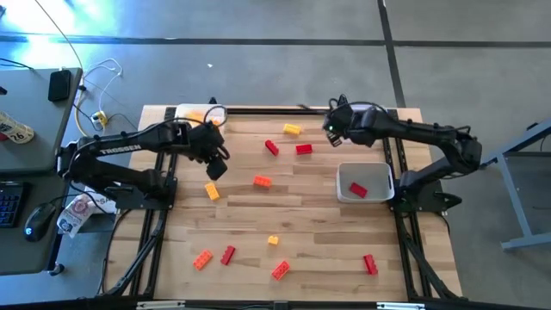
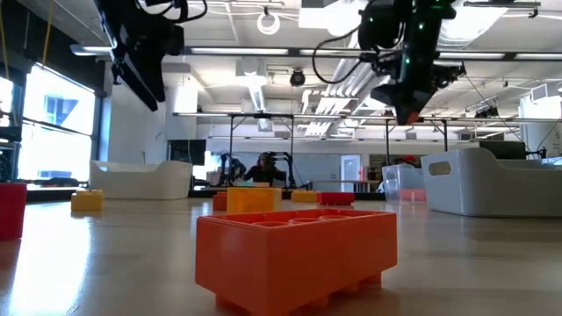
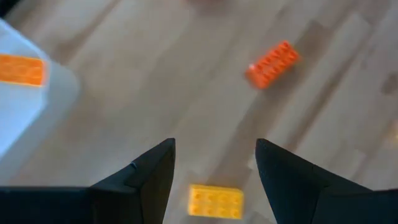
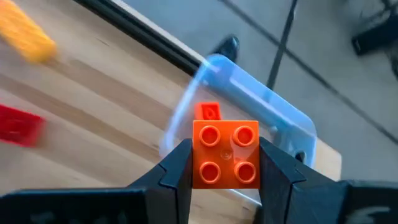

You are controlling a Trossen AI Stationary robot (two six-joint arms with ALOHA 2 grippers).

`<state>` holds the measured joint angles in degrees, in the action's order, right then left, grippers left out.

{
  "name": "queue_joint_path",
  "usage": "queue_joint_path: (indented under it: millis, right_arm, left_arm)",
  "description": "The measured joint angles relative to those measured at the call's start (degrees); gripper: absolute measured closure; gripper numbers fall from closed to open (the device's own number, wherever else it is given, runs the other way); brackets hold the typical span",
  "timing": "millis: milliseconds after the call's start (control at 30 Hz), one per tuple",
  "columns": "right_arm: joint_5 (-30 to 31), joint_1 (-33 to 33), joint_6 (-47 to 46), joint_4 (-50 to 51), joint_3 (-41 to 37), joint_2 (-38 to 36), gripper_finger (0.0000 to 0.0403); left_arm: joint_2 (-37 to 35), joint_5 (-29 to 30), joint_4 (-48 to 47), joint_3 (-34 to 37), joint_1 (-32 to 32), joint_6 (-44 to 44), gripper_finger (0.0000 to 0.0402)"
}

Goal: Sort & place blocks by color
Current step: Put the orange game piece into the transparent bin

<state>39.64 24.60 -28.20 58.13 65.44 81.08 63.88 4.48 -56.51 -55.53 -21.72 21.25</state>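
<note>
Over your wooden table (image 1: 301, 215), the right gripper (image 4: 225, 163) is clamping an orange block (image 4: 225, 154); the left gripper (image 3: 214, 168) is hovering wide, holding nothing.

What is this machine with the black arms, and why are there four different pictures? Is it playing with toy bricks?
It is a robot with two arms, and each ends in a two-finger gripper. One picture looks down from above, one looks across the table from low down, and two come from cameras on the wrists. Red, orange and yellow bricks lie scattered on the wooden table. A white tray holds a red brick. The right gripper pinches an orange brick above a clear tray with another orange brick inside. The left gripper is open, hovering over a yellow brick. The robot is sorting bricks by colour.
</note>
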Motion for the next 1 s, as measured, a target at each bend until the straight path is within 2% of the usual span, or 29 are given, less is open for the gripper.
queue_joint_path:
  millis: [300, 467, 733, 1000]
  right_arm:
    - [-11.5, 13.0, 5.4, -1.4, -0.7, 0.0, 0.0293]
    - [-20.0, 18.5, 7.1, -2.2, -0.7, 0.3, 0.0293]
    - [-24.0, 24.5, 9.0, -4.5, -0.7, 4.4, 0.0293]
    - [-25.4, 26.8, 11.7, -6.7, -0.7, 10.9, 0.0293]
  left_arm:
    - [0.0, 0.0, 0.0, 0.0, 11.2, 8.4, 0.0192]
    - [0.0, 0.0, 0.0, 0.0, 16.8, 13.7, 0.0192]
    - [0.0, 0.7, 0.0, 0.0, 25.9, 23.9, 0.0193]
    - [0.0, 0.7, 1.0, 0.0, 35.1, 32.8, 0.0193]
